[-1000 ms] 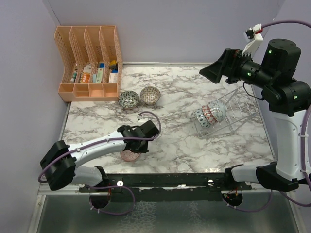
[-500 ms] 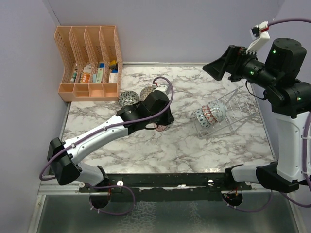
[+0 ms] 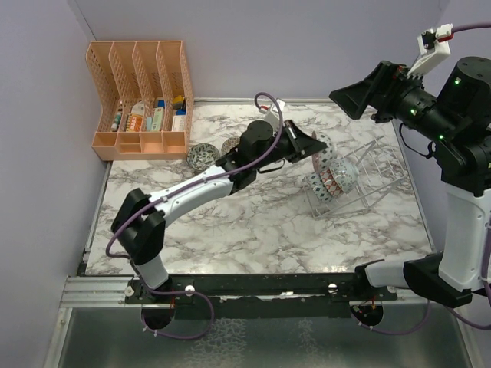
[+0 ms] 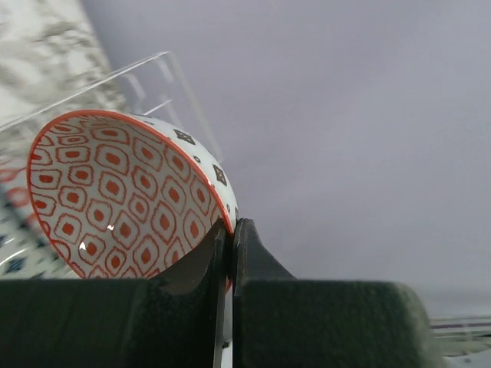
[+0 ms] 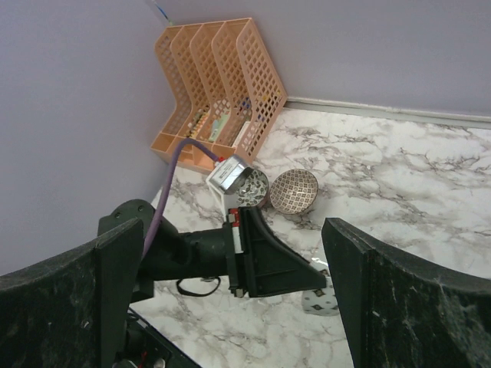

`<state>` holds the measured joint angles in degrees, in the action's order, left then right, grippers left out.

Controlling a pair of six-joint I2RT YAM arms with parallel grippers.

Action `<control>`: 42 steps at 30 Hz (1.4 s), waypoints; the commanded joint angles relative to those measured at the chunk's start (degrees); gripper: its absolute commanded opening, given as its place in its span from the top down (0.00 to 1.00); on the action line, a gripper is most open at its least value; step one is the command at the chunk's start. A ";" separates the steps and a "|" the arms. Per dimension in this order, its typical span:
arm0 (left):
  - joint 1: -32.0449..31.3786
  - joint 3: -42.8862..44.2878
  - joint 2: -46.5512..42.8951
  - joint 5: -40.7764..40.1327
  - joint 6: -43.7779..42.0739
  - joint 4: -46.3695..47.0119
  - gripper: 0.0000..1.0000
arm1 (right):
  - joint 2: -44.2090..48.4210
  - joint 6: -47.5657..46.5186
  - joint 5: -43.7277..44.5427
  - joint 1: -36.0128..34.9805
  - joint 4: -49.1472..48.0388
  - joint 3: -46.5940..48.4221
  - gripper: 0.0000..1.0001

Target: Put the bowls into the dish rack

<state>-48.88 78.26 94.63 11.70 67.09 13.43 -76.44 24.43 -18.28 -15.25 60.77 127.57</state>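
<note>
My left gripper (image 3: 313, 151) is shut on the rim of a red-patterned bowl (image 3: 325, 153) and holds it tilted in the air at the near-left end of the clear dish rack (image 3: 377, 175). The left wrist view shows the bowl (image 4: 115, 192) pinched between my fingers (image 4: 253, 261), with the rack's clear wall (image 4: 153, 73) behind it. Three bowls (image 3: 328, 182) stand on edge in the rack. A grey-green bowl (image 3: 202, 156) and a beige-brown bowl (image 3: 229, 144) sit on the table beside my left arm. My right gripper (image 3: 354, 96) hangs open and empty high above the rack.
A peach slotted organizer (image 3: 142, 100) with small items stands at the back left; it also shows in the right wrist view (image 5: 222, 84). The two loose bowls (image 5: 294, 190) lie just in front of it. Purple walls close the left and back sides.
My left gripper lifted the red bowl from the near middle of the table and carried it right and back to the rack. My right gripper rose slightly.
</note>
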 commanded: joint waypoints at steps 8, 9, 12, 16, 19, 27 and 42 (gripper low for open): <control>-1.27 6.14 12.03 0.44 24.35 37.07 1.00 | 0.51 1.54 -0.20 0.39 -0.34 -0.34 0.00; -1.79 6.45 13.42 -0.36 26.21 38.77 1.00 | 0.43 1.48 -0.13 0.39 -0.19 -0.20 0.00; -3.47 7.94 17.00 -1.93 29.93 42.32 1.00 | 0.05 1.08 0.06 0.39 0.58 0.66 0.00; -4.51 9.36 20.68 -4.11 32.87 45.93 1.00 | 0.07 0.55 0.48 0.39 1.35 0.93 0.00; -5.39 10.19 23.31 -5.67 35.07 47.85 1.00 | 0.07 -0.02 0.79 0.39 2.10 1.08 0.00; -6.73 11.03 28.09 -9.20 37.82 50.03 1.00 | -0.02 -1.18 0.97 0.39 3.39 1.40 0.00; -7.10 11.38 32.27 -9.65 40.31 47.49 1.00 | 0.33 -1.97 1.23 0.39 3.97 -0.08 0.01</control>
<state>-55.53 87.57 125.75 3.95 105.30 55.24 -76.47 23.64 -18.24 -15.25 63.42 127.44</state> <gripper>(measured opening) 0.030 0.995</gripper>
